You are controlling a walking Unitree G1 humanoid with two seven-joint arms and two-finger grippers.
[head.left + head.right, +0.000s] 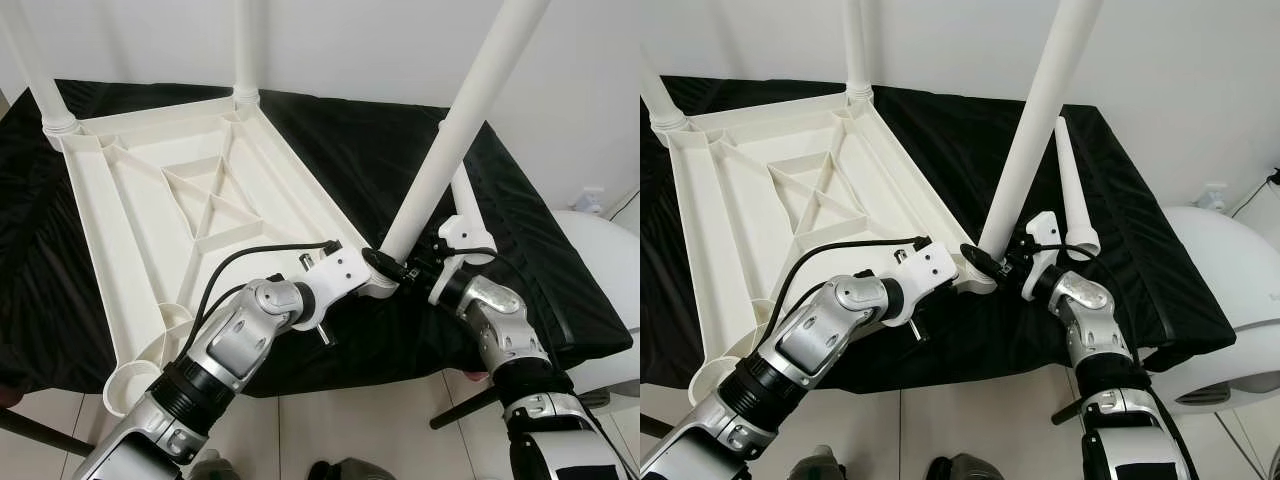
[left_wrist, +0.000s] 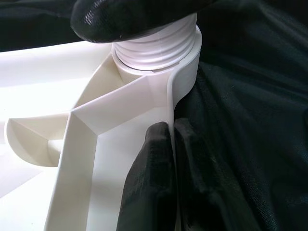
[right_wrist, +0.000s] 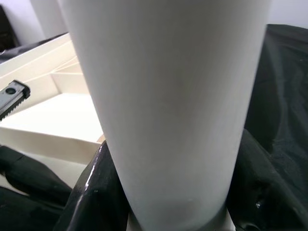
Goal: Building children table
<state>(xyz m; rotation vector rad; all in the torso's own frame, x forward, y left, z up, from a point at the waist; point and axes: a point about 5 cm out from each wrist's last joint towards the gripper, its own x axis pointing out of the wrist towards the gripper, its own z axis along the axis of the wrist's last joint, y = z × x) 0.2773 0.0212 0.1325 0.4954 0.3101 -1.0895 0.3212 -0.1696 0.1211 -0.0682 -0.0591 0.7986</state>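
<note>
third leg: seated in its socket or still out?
Partly in. Leg stands in corner socket, threads still exposed; right gripper clamps its base.

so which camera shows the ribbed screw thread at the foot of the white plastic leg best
The left wrist view: the ribbed screw thread sits close up, partly seated in the white tabletop's corner socket. In both eye views the grippers hide that joint. The right wrist view shows the leg's smooth shaft, not the thread.

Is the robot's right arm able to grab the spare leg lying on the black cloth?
Probably not yet. The right gripper is clamped on the leg being fitted. The spare leg lies just beyond it, nothing between.
</note>
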